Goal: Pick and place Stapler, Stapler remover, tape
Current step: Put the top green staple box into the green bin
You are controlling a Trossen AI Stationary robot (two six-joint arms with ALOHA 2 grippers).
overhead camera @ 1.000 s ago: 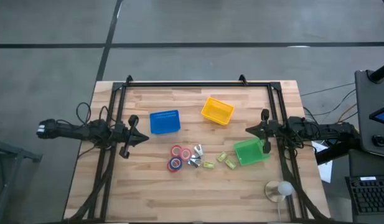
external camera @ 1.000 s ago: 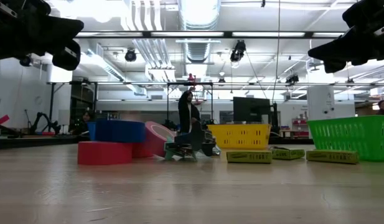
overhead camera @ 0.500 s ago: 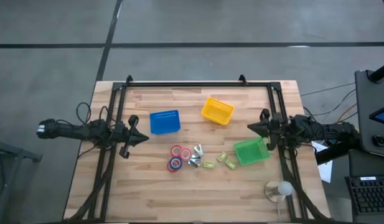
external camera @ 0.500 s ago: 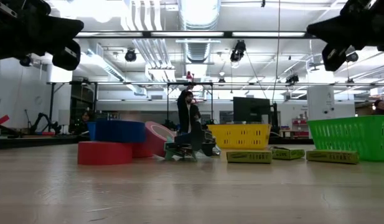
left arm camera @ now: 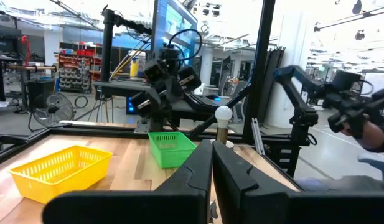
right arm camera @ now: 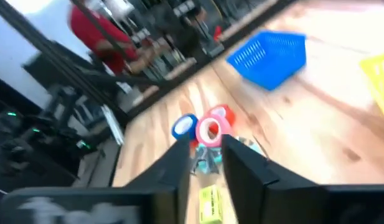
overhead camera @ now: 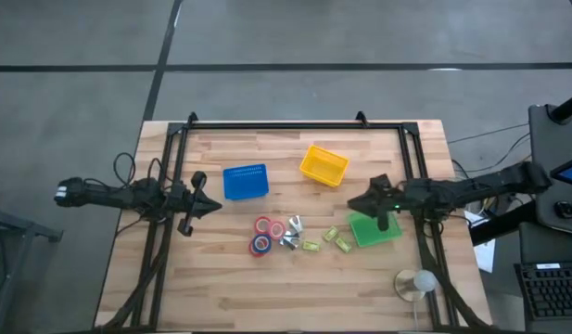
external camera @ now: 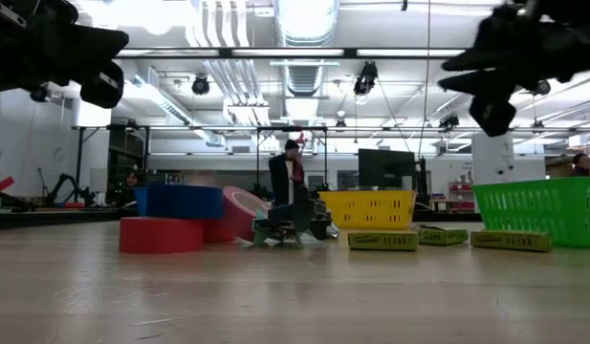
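Observation:
Four tape rolls lie together at mid-table: three red point(overhead camera: 264, 225) point(overhead camera: 277, 229) and one blue; the right wrist view shows the blue roll point(right arm camera: 184, 126) beside a red one point(right arm camera: 211, 129). Silvery staple removers point(overhead camera: 290, 232) sit right of them. Several yellow-green staplers point(overhead camera: 330, 239) lie farther right. My right gripper point(overhead camera: 352, 202) is open, in the air above the green basket's left edge, pointing toward the rolls. My left gripper point(overhead camera: 216, 206) is shut and waits at the table's left side, touching nothing.
A blue basket point(overhead camera: 246, 181) and a yellow basket point(overhead camera: 324, 165) stand on the far half of the table, and a green basket point(overhead camera: 374, 227) stands at the right under my right arm. A white ball on a stand point(overhead camera: 417, 283) is at the near right. A black frame point(overhead camera: 276, 126) borders the table.
My right arm has reached from the table's right edge toward the left, over the green basket, and has tipped downward toward the things at mid-table. Nothing on the table has moved.

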